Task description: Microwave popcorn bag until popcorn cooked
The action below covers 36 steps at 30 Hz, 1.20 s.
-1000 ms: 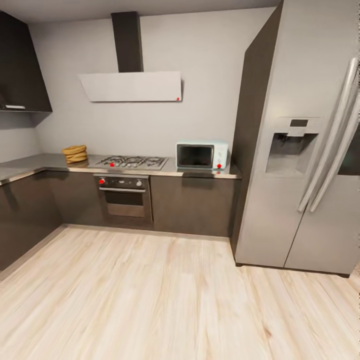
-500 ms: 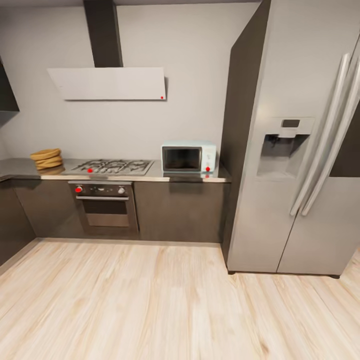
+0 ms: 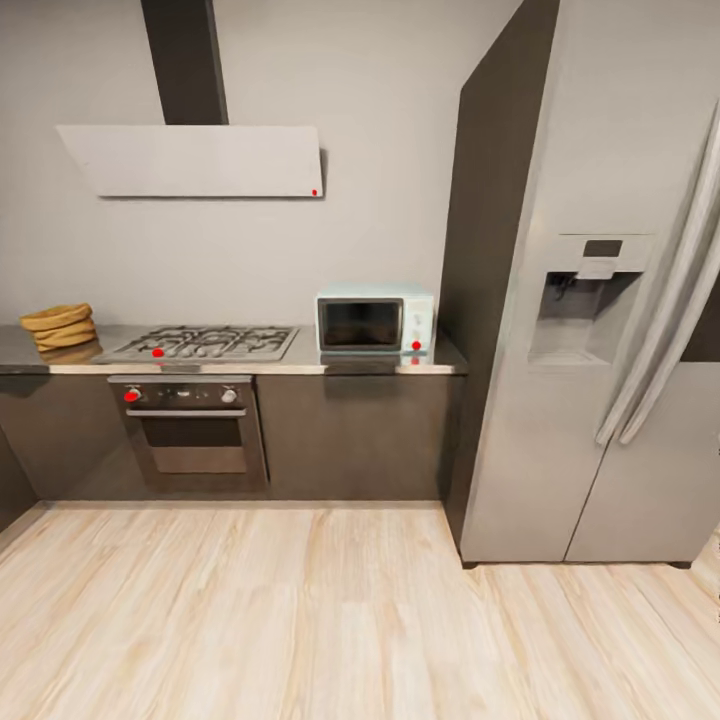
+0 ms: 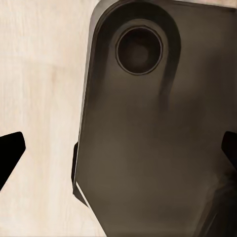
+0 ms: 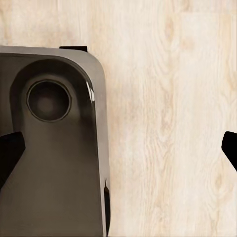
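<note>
**Kitchen run squared up, bag at the far end of the worktop**

Since a second ago the head camera has swung and come nearer, so the cabinet run now faces the view squarely; that shift belongs to the camera, not the things.

Part of the scene is cut off. The fridge [image 3: 600, 330] runs out of the head view, its handles cropped. The flue above the pale hood [image 3: 195, 160] leaves the picture too. The popcorn bag [image 3: 60, 326] sits close to the picture's edge and reads as stacked mustard-tan rolls; its contents cannot be made out.

The bag rests on the countertop [image 3: 300, 362], a glossy grey steel top over dark fronts, just beyond the gas hob [image 3: 205, 342]. The microwave [image 3: 375, 322] stands at the other end of that top, near the fridge's dark side panel, well apart from the bag. It is boxy, mint-blue, with a dark glass door shut and a white panel bearing a red dot. Below the hob sits the built-in oven [image 3: 192, 425].

In the wrist views the left gripper [image 4: 118, 155] and right gripper [image 5: 118, 153] each show two dark fingertips spread wide, nothing between them, over the robot's dark rounded base [image 4: 148, 138] and the pale wood-grain floor [image 5: 168, 118].
</note>
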### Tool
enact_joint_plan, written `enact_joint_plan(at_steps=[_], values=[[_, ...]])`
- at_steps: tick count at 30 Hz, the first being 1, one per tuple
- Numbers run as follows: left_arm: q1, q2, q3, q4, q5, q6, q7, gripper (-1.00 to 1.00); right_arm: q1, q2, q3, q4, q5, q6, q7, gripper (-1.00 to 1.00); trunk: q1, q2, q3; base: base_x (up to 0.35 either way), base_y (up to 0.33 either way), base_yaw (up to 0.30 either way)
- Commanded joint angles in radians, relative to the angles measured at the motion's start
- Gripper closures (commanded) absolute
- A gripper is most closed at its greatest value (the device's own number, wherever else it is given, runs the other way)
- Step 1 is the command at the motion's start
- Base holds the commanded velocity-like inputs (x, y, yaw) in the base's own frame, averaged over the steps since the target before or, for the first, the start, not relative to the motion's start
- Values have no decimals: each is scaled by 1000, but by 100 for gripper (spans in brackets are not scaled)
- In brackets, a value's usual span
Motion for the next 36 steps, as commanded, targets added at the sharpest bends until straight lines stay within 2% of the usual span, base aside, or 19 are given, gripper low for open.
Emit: enact_joint_plan(at_steps=[1, 17, 25, 27, 36], values=[[1, 0, 5, -1, 1, -1, 0, -100, 0, 0, -2, 1, 1, -5, -1, -100, 1, 0, -1, 267, 235, -217], [1, 0, 5, -1, 1, -1, 0, -100, -1, 0, -4, 1, -4, -6, -2, -100, 1, 0, -1, 260, 240, -42], [1, 0, 5, -1, 1, -1, 0, -100, -1, 0, -4, -11, -2, -7, -1, -100, 1, 0, -1, 259, 137, 0], [1, 0, 5, -1, 1, 0, 0, -100, -1, 0, -3, -71, 0, -7, -1, -100, 1, 0, -1, 259, 80, 0], [1, -1, 3, -1, 1, -1, 0, -100, -1, 0, -1, -581, 2, -11, -2, -100, 1, 0, -1, 259, 69, 0]])
